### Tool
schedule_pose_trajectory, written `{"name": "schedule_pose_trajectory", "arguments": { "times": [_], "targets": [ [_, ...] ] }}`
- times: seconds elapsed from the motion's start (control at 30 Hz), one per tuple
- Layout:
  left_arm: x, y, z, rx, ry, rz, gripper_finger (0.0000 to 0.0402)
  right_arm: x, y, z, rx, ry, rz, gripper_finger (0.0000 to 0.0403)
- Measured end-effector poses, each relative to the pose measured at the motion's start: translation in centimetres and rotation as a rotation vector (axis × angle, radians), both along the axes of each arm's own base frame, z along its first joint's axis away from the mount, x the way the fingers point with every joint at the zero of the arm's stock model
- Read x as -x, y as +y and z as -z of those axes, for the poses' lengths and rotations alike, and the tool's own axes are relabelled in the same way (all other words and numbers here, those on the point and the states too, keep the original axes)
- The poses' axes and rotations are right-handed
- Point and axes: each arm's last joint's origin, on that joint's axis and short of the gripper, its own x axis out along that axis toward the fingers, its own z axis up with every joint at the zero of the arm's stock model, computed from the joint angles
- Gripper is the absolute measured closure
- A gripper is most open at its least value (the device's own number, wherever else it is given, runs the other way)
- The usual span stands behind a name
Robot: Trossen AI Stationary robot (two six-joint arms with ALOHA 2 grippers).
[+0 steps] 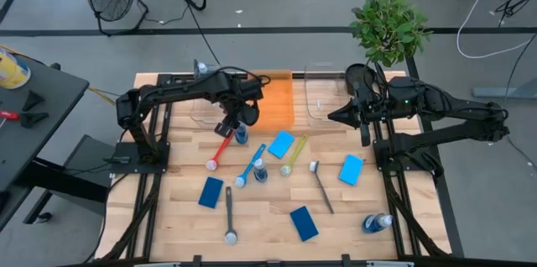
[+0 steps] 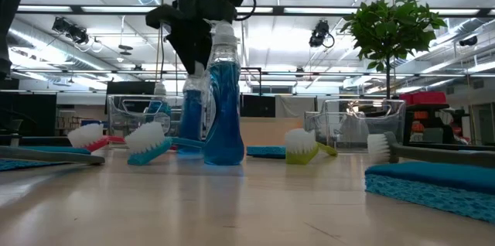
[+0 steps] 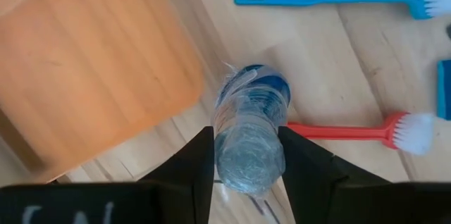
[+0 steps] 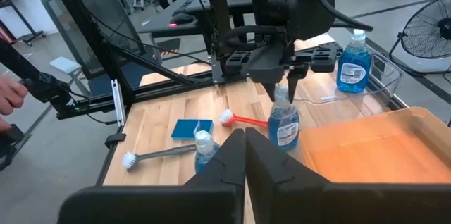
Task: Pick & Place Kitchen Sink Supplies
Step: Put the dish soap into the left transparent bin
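Blue soap fills the small clear bottle [image 3: 250, 129] that our left end effector [image 3: 246, 155] grips by its top. The two dark fingers [image 3: 190, 164] press on both sides of the cap. We see the bottle standing upright on the wooden desk [image 1: 260, 217], just beside the orange bin [image 1: 277, 99]. A red brush [image 1: 221, 149] lies close to it, and a blue brush [image 1: 250, 166] lies a little farther out.

From the low view, our left end effector [image 2: 203, 41] comes down from above onto the bottle [image 2: 223, 103]. A second small bottle [image 2: 192, 114] stands right next to it in this view. In the high view that second bottle [image 1: 260, 170] stands near the blue brush's head.

Our right end effector [image 1: 334, 116] is closed and holds nothing. It waits above the far side of the desk, near the clear bin [image 1: 323, 91] and the green plant [image 1: 388, 28].

More things lie on the desk. We count four flat blue sponges: one near the middle [image 1: 281, 143], one on the right [image 1: 351, 169], one on the left [image 1: 211, 192] and one near the front [image 1: 304, 223]. A yellow-green brush [image 1: 294, 155] lies beside the middle sponge. Two dark grey brushes [image 1: 229, 215] [image 1: 322, 186] lie closer to the front. One more bottle [image 1: 377, 222] stands upright at the front right. Another bottle [image 4: 351, 60] stands in a clear bin at the far left.
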Motion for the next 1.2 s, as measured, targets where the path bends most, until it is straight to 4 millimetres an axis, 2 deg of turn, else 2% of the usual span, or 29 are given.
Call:
{"name": "schedule_pose_trajectory", "arguments": {
  "times": [0.8,1.2],
  "targets": [
    [-0.6,-4.2,-0.2,0.061,0.000,0.000,0.0265,0.0,0.0,0.0,0.000,0.000,-0.001,0.0392],
    [0.9,-4.7,-2.7,0.078,-0.082,-0.043,0.0265,0.0,0.0,0.0,0.001,-0.001,-0.001,0.0392]
  ]
}}
